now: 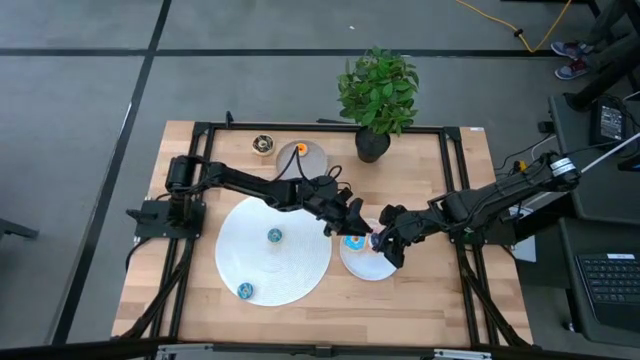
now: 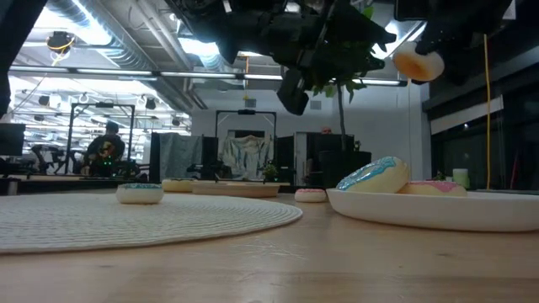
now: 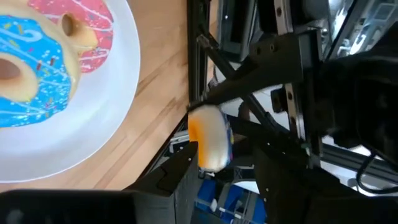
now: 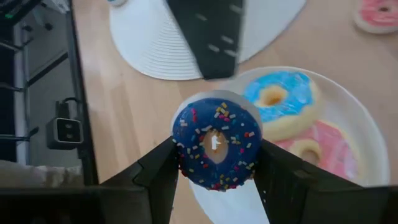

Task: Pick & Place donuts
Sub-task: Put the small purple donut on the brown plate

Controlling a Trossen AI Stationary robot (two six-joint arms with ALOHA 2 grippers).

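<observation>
My right gripper is shut on a small dark-blue sprinkled donut, held in the air over the white plate. In the low view the same donut shows its pale side. On the plate lie a larger blue donut and a pink donut, the blue one leaning on the pink one. My left gripper hovers over the far side of the plate, above the table. It is open, with nothing between its fingers. My right gripper pinches the dark-blue donut between its two fingers, on two opposite sides of its outer rim. The fingers slant down from the table's right side. The donut is lifted clear above the plate, tilted, its iced face toward the wrist.
A large white disc at the left of the plate carries two tiny teal donuts. A grey plate with an orange donut and a potted plant stand at the far edge. A pink donut lies on the wood.
</observation>
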